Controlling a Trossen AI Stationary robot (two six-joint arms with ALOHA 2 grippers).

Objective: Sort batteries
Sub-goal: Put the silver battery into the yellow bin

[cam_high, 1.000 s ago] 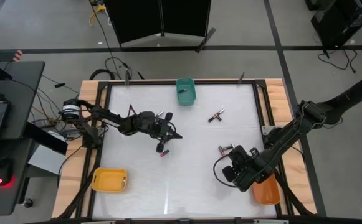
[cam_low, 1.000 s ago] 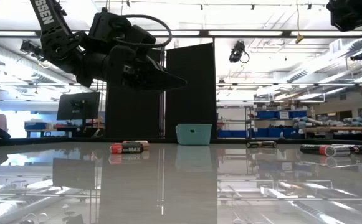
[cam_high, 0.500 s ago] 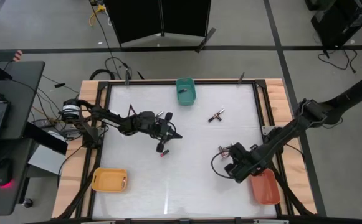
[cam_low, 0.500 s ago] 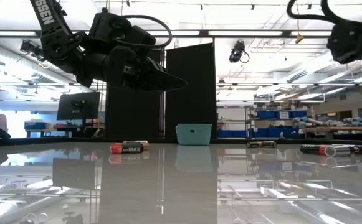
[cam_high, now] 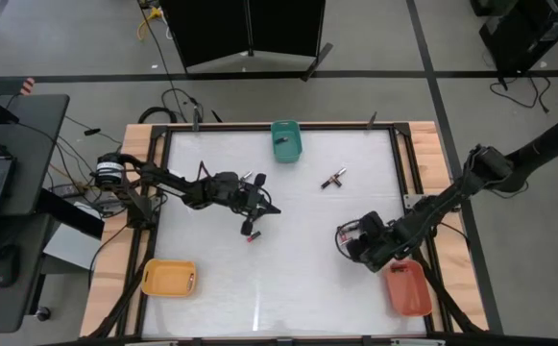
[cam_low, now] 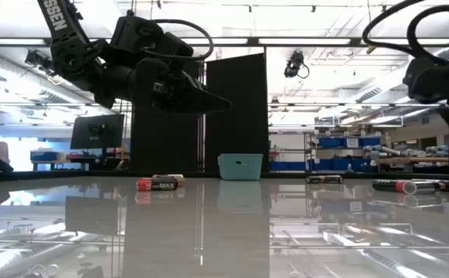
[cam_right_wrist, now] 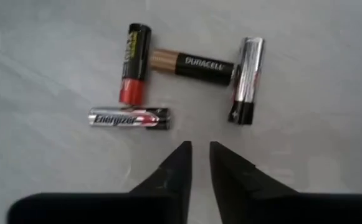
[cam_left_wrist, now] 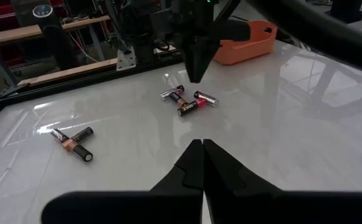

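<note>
Showing the sorting task at the start of a pick, with no cell in either gripper. The right gripper (cam_right_wrist: 199,163) hangs over a cluster of four batteries (cam_right_wrist: 181,78) on the right side of the white table (cam_high: 279,288); its jaws stand slightly parted, empty, and pointed down at the group. In the right wrist view the cluster comprises a black-and-red cell (cam_right_wrist: 134,63), a copper-topped Duracell (cam_right_wrist: 192,63), a silver-and-black cell (cam_right_wrist: 246,81) and a slimmer silver Energizer (cam_right_wrist: 129,118); the Duracell touches the cells on either side of it, and the Energizer lies just beside the red end. The left gripper (cam_high: 259,206) waits above the table's left-centre, jaws pressed together and holding nothing, with one battery (cam_high: 252,233) lying on the table just beside it. A further three batteries (cam_high: 333,179) rest right of centre toward the far edge. Three trays stand at the table's margins: a teal tray (cam_high: 285,141) at the far edge, a yellow tray (cam_high: 167,279) at the near left, and an orange tray (cam_high: 408,288) at the near right; a battery lies in the teal tray.

Step in hand, as judged: choosing a cell from the cluster. The next move calls for wider jaws, a descent onto one cell, probably the Energizer, since it lies clear of contact, and alignment across its length so the neighbours are not disturbed.
</note>
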